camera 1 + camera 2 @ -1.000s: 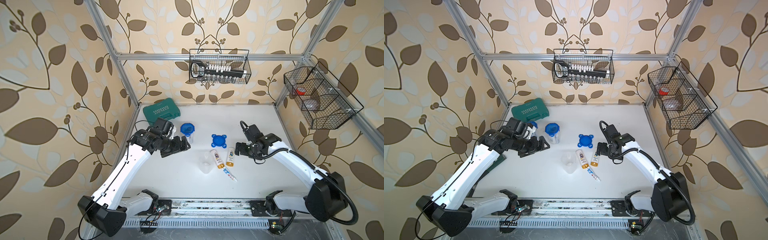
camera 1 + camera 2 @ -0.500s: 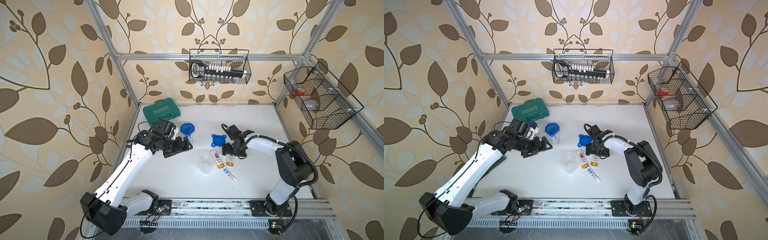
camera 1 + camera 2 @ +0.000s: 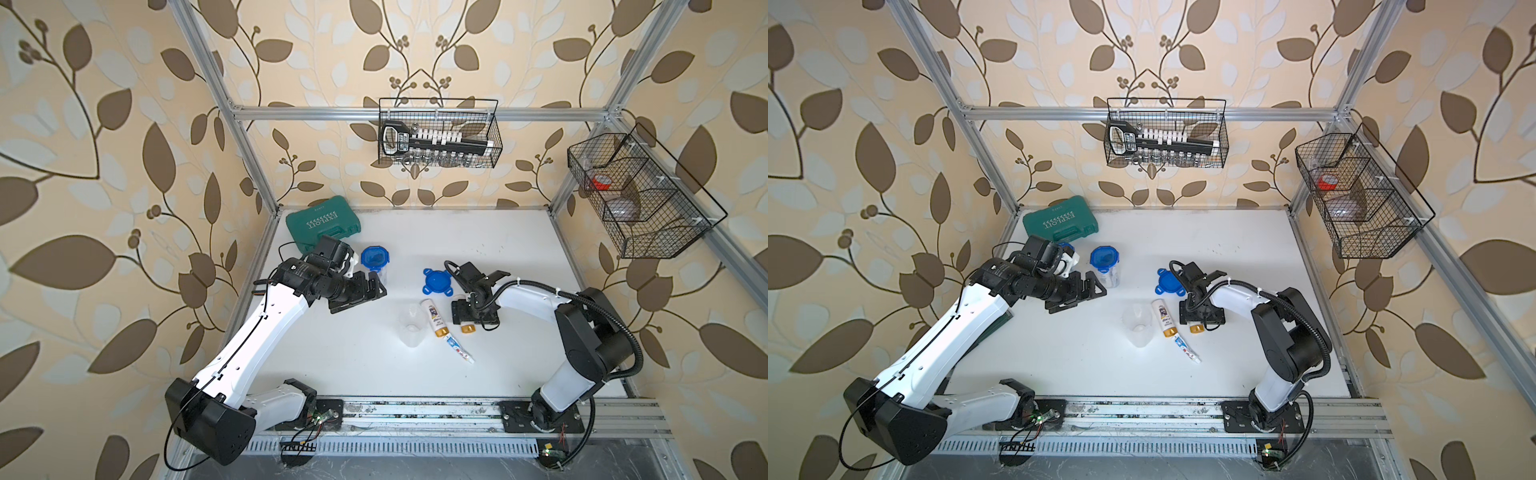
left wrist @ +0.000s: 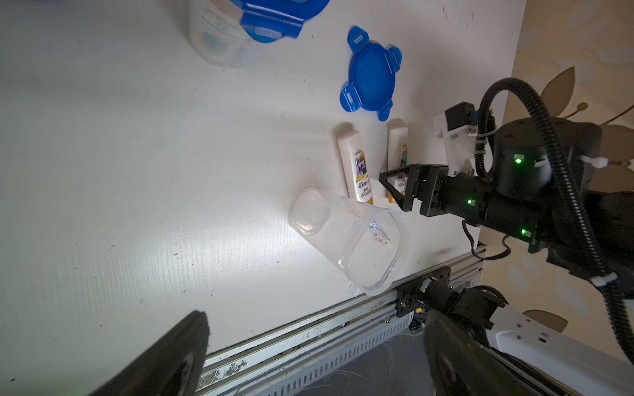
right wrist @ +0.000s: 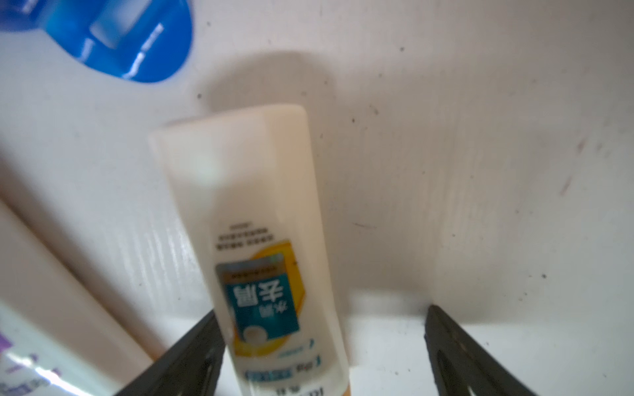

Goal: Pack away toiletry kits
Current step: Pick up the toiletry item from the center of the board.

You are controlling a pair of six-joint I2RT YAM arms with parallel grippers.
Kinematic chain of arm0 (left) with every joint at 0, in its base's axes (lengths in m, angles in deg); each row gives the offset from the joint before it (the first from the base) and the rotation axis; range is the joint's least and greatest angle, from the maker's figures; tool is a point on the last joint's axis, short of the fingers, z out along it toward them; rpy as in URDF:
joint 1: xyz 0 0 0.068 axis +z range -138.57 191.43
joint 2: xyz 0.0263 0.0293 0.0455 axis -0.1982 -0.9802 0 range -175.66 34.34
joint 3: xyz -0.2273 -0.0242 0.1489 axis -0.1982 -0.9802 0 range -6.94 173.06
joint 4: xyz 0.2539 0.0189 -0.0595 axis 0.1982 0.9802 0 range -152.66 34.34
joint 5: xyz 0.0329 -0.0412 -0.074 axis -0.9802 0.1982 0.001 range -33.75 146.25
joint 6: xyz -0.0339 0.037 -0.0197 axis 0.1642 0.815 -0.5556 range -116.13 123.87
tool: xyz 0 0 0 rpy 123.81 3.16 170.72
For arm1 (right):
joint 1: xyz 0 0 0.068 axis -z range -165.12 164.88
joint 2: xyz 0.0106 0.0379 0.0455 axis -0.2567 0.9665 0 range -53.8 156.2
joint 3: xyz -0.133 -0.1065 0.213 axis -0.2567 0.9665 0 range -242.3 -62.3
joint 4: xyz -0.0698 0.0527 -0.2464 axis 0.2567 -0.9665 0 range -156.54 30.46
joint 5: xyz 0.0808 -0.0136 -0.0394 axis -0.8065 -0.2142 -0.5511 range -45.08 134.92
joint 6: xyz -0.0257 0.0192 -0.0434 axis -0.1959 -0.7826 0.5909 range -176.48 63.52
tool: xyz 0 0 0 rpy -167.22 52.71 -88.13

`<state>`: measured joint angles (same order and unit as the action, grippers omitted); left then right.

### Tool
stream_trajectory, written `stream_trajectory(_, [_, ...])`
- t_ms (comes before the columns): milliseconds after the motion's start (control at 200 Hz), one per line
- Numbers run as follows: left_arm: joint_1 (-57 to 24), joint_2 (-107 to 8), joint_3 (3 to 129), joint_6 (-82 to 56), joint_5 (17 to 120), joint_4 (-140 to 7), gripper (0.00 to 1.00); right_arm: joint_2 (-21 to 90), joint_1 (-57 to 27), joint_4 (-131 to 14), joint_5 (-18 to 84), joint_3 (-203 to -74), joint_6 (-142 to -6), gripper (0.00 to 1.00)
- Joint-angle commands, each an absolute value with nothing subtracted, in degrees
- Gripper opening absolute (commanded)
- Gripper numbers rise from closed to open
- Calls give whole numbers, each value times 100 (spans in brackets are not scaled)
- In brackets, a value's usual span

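Teal-labelled bottle (image 5: 260, 240) lies central on the tabletop (image 3: 478, 241), straddled by the right tool (image 3: 473, 318), jaws apart, nothing gripped yet; the pick-up step seemingly needs them closed, then a carry to the open jar (image 3: 411, 328), upright nearby and apparently empty. Left tool (image 3: 359, 297) hangs wide open, empty, beside a lidded jar (image 3: 375, 266), contents unclear.

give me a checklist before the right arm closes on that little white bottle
1. Small white gold-capped bottle with the teal label lies between the right gripper's fingers: ok.
2. Bottle centred in the gap: not ok, it sits hard by one finger.
3. Purple-labelled white bottle outside the fingers: ok.
4. Clear plastic jar upright to receive: ok.
5. Left gripper open and away: ok.
6. Fingers low enough: cannot tell.
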<state>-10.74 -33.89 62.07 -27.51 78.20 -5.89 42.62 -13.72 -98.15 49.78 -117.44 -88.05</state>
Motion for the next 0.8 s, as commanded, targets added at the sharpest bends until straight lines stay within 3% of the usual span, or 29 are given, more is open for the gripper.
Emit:
stream_trajectory(0, [-1108, -3413, 6405, -2581, 7700, -565, 99, 4355, -1402, -9714, 4855, -11655, -8729, 83])
stream_trajectory(435, [-1107, -3381, 6508, -2555, 7618, -404, 99, 4165, -1430, -9246, 4547, -11157, -8706, 47])
stream_trajectory(795, [-1109, -3536, 6654, -2627, 7800, -419, 99, 4057, -1483, -9000, 4549, -10931, -8654, 46])
